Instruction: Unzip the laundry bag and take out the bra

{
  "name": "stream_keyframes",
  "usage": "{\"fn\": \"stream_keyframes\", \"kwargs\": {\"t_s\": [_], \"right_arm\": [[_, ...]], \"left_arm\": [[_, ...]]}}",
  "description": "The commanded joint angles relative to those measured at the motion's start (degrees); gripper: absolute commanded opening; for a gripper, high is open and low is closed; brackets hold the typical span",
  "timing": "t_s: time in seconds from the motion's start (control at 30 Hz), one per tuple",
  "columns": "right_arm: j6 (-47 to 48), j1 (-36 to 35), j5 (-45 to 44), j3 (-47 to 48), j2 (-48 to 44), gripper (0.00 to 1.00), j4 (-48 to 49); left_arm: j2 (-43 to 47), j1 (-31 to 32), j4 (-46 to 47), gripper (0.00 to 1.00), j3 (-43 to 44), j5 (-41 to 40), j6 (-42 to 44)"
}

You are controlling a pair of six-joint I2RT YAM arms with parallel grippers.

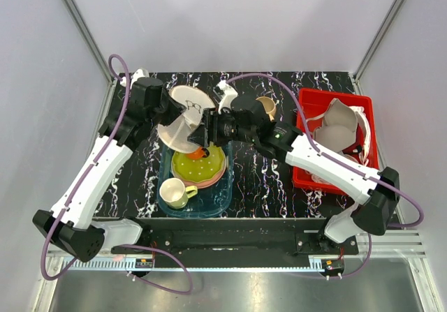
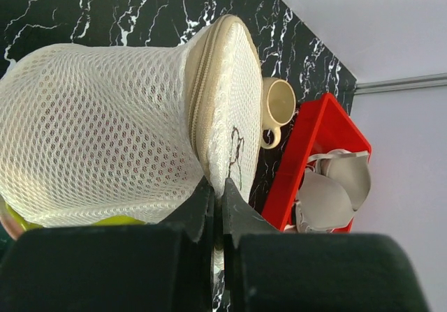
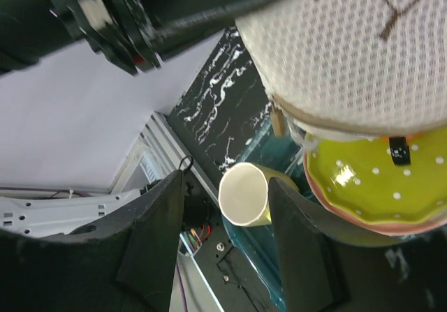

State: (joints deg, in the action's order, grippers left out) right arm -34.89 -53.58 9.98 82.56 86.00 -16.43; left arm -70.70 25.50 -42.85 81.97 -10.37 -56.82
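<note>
The laundry bag is off-white mesh and hangs above the green plate, its two halves spread apart; the far half carries the black drawing. My left gripper is shut on the bag's rim beside the zipper seam. From the right, my right gripper is against the bag, open, with nothing between its fingers. A small orange patch shows under the bag's lower half, seemingly a cup; the rest of it is hidden.
A green dotted plate on a pink one and a yellow cup sit in a blue tray. A beige mug stands behind. A red bin at right holds grey-beige bras.
</note>
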Motion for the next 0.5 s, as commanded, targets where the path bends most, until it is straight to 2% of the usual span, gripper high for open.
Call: {"fn": "stream_keyframes", "kwargs": {"t_s": [0.0,0.3,0.47], "right_arm": [[-0.61,-0.38,0.39,3.57,0.93,0.6,4.38],[2.28,-0.3,1.8,7.78,4.53,0.58,2.89],[4.83,-0.38,2.24,9.37,6.2,0.6,1.31]], "left_arm": [[0.12,0.69,0.31,0.0,3.72,-2.55,0.22],[-0.14,1.05,-1.18,0.0,5.21,-4.04,1.79],[0.3,1.05,-1.44,0.0,7.05,-2.9,6.45]]}}
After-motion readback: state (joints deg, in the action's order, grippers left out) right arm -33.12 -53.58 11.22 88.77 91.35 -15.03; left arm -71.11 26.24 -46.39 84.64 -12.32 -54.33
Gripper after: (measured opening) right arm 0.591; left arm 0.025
